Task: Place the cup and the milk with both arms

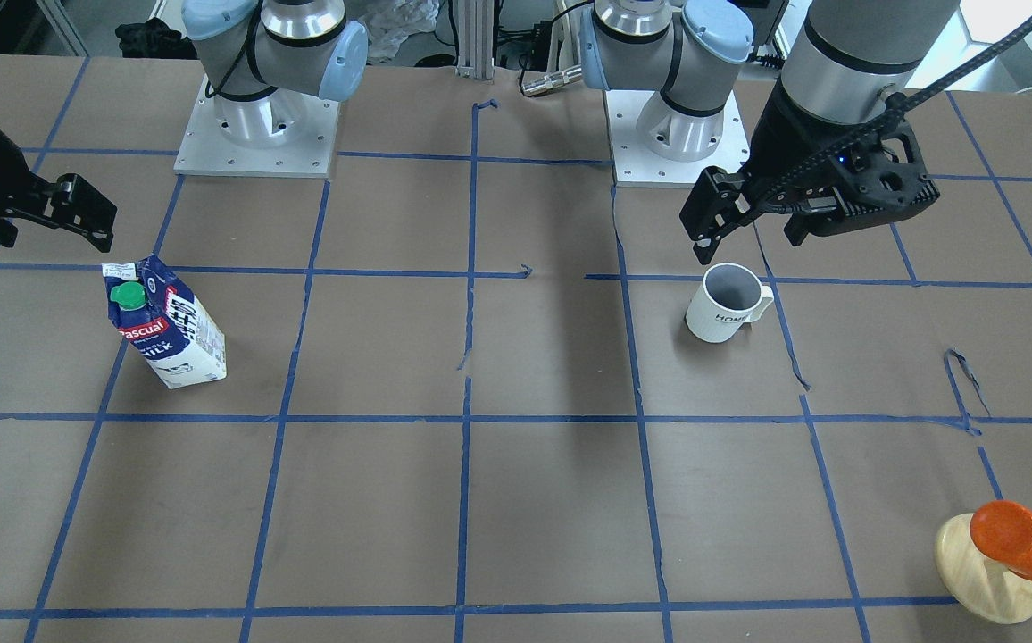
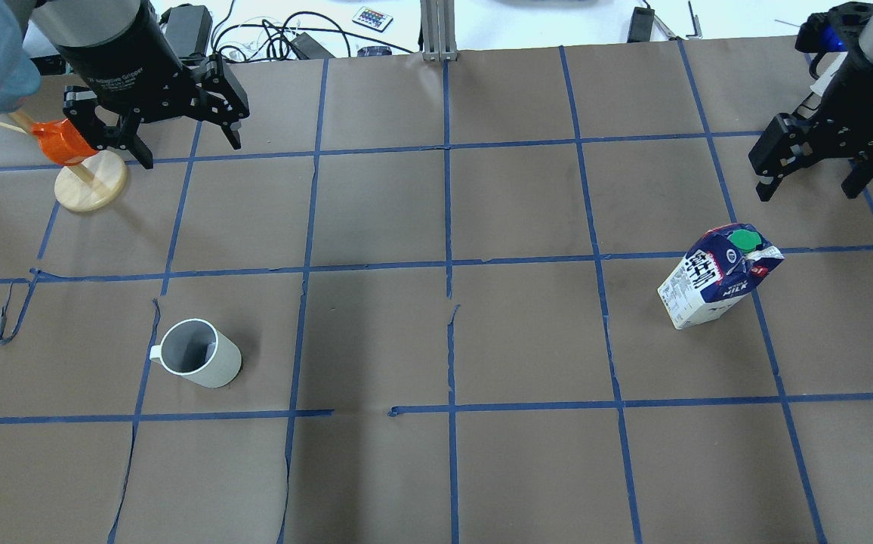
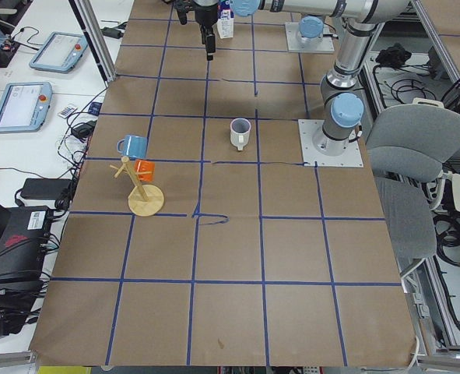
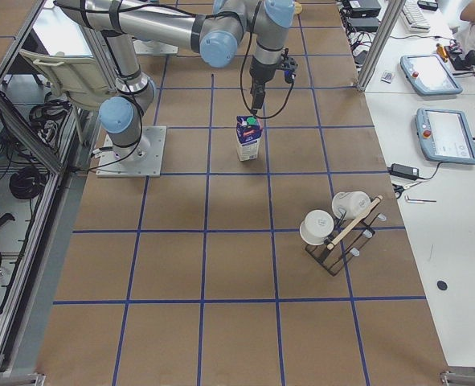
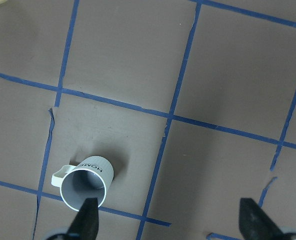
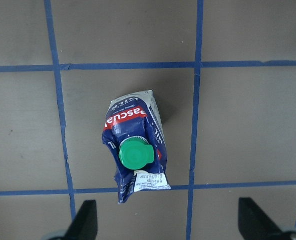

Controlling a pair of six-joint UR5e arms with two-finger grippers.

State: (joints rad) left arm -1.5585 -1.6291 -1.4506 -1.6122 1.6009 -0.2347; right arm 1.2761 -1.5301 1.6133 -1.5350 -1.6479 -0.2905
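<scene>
Now, cup (image 1: 723, 308): white ceramic cylinder, grey inside, empty.
milk (image 1: 172, 330): creased gable-top carton, green cap (image 1: 129, 296).
left gripper (image 2: 190, 149), right gripper (image 2: 809, 192): fingers spread.

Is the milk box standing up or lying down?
Standing up. The dark blue and white milk carton rests on its base on the brown table, its green round cap on top.

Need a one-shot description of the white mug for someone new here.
On the brown table gridded with blue tape, look at the robot's left half. The cup stands upright by itself: white, grey inside, "HOME" on its side, unlike the orange cup on a wooden stand farther from the robot.
</scene>
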